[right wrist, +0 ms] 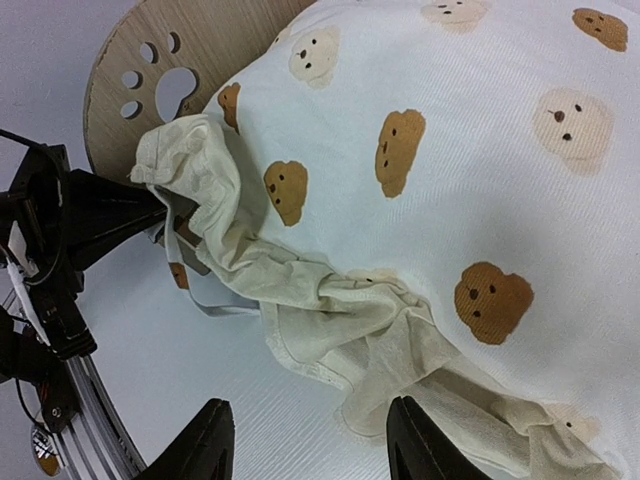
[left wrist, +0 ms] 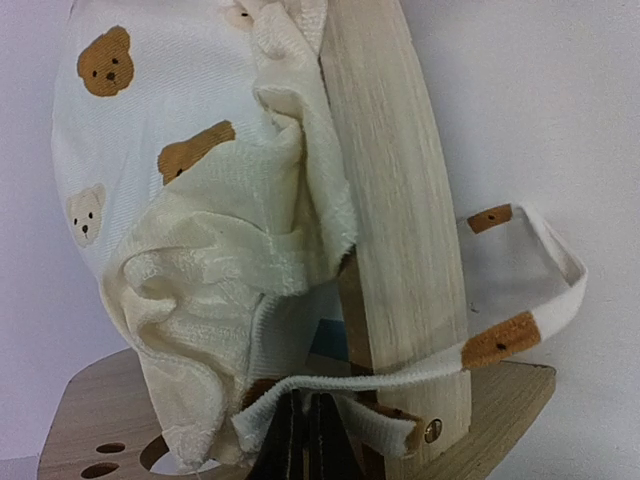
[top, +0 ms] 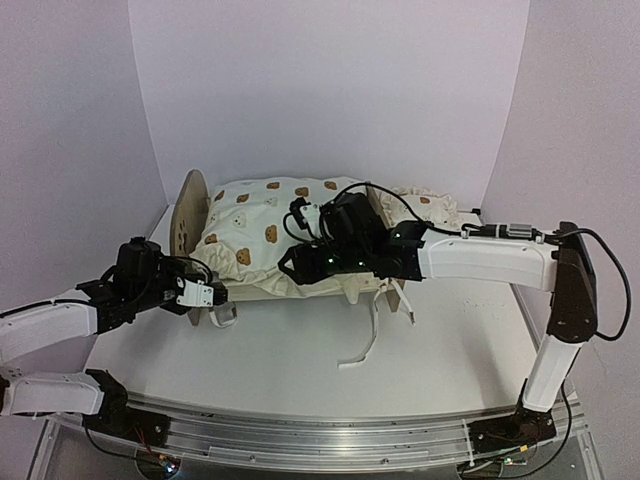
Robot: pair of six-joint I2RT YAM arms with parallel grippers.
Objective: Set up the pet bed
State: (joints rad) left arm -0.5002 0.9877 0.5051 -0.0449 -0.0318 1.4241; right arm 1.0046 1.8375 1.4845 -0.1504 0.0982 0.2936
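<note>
Pet bed, light-wood frame w/ rounded headboard (top: 189, 213) showing paw-print cutouts, stands on the white surface (top: 280, 365) at mid-depth, headboard end to the robot's left. Cream bear-print cushion (top: 268, 228) lies on top of the frame, bunched and uneven. Its near-left corner is folded over and rumpled against the light-wood rail (left wrist: 395, 200). Cream tie strap w/ brown bear patches (left wrist: 520, 335) crosses the front of that rail low down and loops out to its right side. Left claw (left wrist: 303, 420) sits at the near-left corner of the bed, just below the cushion corner. Fingers together, strap lying right at the tips; cannot confirm whether the strap is actually pinched. Right arm reaches across the bed from the right. Right claw (right wrist: 310, 440) hangs above the cushion's near edge and the surface in front of it, fingers apart, nothing between them, no contact seen. Crumpled cream bear-print fabric piece (top: 430, 205) lies at the foot end of the bed, right side; contact w/ the frame unclear. Loose white ties (top: 368, 335) trail from the bed's near side down onto the surface.
</note>
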